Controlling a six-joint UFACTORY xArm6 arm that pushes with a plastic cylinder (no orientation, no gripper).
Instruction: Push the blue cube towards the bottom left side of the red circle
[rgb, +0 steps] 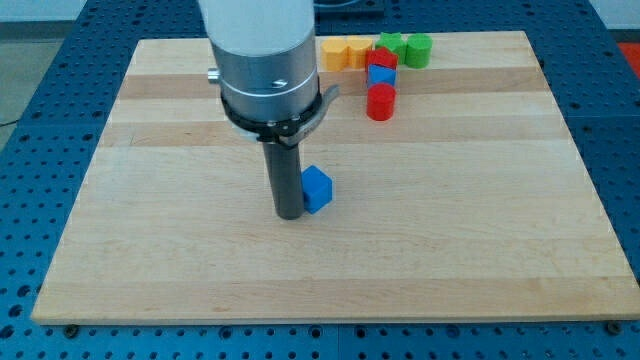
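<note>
The blue cube (317, 188) sits near the middle of the wooden board (480, 230). My tip (289, 214) rests on the board just left of the cube, touching or nearly touching its left side. The red circle, a short red cylinder (381, 102), stands above and to the right of the cube, towards the view's top.
A cluster of blocks lies at the view's top edge: an orange block (332, 53), a yellow block (356, 50), a green star-like block (390, 44), a green cylinder (418, 49), a red block (381, 60) and another blue block (381, 76) just above the red circle.
</note>
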